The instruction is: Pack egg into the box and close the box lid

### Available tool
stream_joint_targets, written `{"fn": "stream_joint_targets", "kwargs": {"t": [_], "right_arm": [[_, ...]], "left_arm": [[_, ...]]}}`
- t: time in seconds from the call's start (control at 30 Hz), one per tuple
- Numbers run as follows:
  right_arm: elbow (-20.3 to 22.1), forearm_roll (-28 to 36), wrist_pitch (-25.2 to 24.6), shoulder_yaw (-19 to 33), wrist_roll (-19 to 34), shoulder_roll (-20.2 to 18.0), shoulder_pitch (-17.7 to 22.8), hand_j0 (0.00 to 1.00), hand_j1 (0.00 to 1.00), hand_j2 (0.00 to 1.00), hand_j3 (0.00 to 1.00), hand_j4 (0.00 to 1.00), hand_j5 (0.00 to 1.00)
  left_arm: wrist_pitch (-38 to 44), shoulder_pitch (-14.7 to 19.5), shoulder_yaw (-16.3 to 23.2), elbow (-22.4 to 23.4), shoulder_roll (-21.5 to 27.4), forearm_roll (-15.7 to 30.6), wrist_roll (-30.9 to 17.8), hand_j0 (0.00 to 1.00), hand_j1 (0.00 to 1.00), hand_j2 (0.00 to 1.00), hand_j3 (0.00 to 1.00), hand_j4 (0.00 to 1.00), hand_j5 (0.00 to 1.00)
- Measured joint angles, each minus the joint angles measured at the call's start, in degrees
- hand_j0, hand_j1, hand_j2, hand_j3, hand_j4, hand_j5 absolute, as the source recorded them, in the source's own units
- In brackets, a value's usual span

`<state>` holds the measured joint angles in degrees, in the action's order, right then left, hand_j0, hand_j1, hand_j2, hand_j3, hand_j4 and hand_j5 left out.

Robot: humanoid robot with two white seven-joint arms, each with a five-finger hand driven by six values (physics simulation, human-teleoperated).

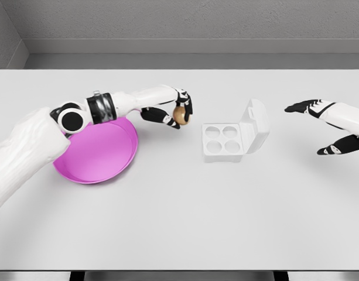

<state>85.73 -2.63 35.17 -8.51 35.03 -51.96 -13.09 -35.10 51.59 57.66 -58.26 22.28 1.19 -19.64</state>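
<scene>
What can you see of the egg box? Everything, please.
The egg box is a small white carton, plastic-looking, with four round wells in a two-by-two tray, all empty. Its lid is hinged on the right side and stands open, tilted up and away from the tray. It sits flat on the white table, right of the pink plate, between the two hands. Nothing touches it; the left hand holds the egg just to its left.

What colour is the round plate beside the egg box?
The plate is bright magenta pink, seen in the head view.
</scene>
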Motion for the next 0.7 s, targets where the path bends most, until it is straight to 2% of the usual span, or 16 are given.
{"fn": "stream_joint_targets", "kwargs": {"t": [0.7], "right_arm": [[-0.1, -0.7, 0.0, 0.0, 0.0, 0.5, -0.3, 1.00, 1.00, 1.00, 1.00, 1.00, 1.00]], "left_arm": [[0.0, -0.4, 0.5, -0.1, -4.4, 0.1, -0.1, 0.30, 0.30, 0.30, 0.30, 0.30, 0.30]]}}
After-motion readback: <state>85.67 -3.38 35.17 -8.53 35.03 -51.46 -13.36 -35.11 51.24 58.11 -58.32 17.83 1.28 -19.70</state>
